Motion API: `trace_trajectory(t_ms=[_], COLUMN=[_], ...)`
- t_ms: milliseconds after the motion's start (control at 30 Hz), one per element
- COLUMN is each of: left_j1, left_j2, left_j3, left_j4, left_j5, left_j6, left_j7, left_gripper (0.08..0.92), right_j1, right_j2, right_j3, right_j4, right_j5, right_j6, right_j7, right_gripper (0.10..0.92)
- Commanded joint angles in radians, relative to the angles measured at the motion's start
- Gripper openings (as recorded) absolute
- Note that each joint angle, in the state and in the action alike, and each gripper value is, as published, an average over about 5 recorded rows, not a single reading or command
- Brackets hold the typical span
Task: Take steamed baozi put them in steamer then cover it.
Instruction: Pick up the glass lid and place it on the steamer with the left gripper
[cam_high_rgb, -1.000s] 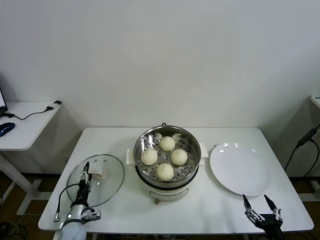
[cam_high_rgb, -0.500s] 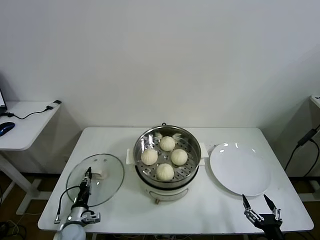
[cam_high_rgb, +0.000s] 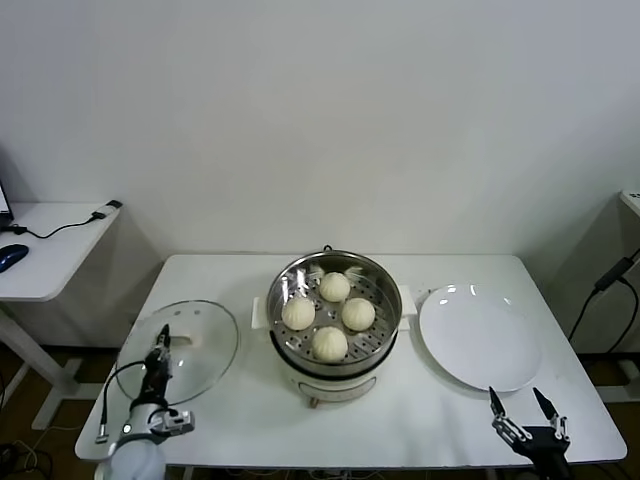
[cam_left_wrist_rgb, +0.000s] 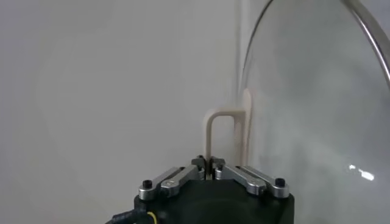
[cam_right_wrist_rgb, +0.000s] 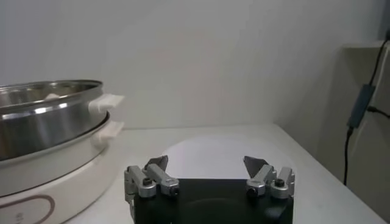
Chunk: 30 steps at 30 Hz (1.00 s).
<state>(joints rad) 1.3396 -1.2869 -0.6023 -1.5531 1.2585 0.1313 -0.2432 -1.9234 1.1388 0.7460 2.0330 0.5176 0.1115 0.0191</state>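
Note:
Four cream-white baozi (cam_high_rgb: 330, 343) lie in the shiny steel steamer (cam_high_rgb: 378, 275) on its white pot base in the middle of the table. The glass cover (cam_high_rgb: 200, 345) is left of the steamer, tilted and held off the table. My left gripper (cam_high_rgb: 160, 345) is shut on the cover's white handle (cam_left_wrist_rgb: 226, 125), with the glass (cam_left_wrist_rgb: 317, 122) right beside it in the left wrist view, where the gripper (cam_left_wrist_rgb: 209, 162) pinches the handle's edge. My right gripper (cam_high_rgb: 522, 400) is open and empty near the table's front right edge. In its own view, the right gripper (cam_right_wrist_rgb: 207, 163) has the steamer (cam_right_wrist_rgb: 49, 115) to one side.
A flat white plate (cam_high_rgb: 480, 340) lies right of the steamer, just beyond my right gripper, and also shows in the right wrist view (cam_right_wrist_rgb: 219, 149). A side table (cam_high_rgb: 50, 250) with cables stands at the far left. A wall runs behind the table.
My left gripper has risen a little, with the cover in it, and the cover now stands tilted. The right gripper has hardly moved.

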Motion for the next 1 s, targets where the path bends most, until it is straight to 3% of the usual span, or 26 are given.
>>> trace_trajectory(t_ms=[33, 233, 467, 633, 1000], left_j1=[0.063, 0.018, -0.071, -0.157, -0.352], left_j2=[0.1, 0.152, 0.149, 0.084, -0.083], left_j3=[-0.002, 0.106, 0.361, 0.527, 0.713], left_j4=[-0.441, -0.588, -0.621, -0.596, -0.548], left_j5=[-0.19, -0.185, -0.035, 0.089, 0.34], left_j6=[0.279, 0.511, 0.632, 0.654, 0.654], left_j7=[0.246, 0.289, 0.346, 0.404, 0.668], left_gripper=[0.141, 0.141, 0.141, 0.141, 0.141], right_j1=[0.0, 0.002, 0.018, 0.023, 0.02], right_j2=[0.005, 0.024, 0.026, 0.018, 0.022], right_j3=[0.015, 0.032, 0.031, 0.029, 0.015], right_j4=[0.014, 0.028, 0.032, 0.033, 0.033], right_j5=[-0.032, -0.125, -0.176, -0.203, -0.227], right_j6=[-0.032, -0.098, -0.144, -0.153, -0.162], right_j7=[0.019, 0.071, 0.112, 0.117, 0.123], right_gripper=[0.823, 0.823, 0.823, 0.823, 0.823])
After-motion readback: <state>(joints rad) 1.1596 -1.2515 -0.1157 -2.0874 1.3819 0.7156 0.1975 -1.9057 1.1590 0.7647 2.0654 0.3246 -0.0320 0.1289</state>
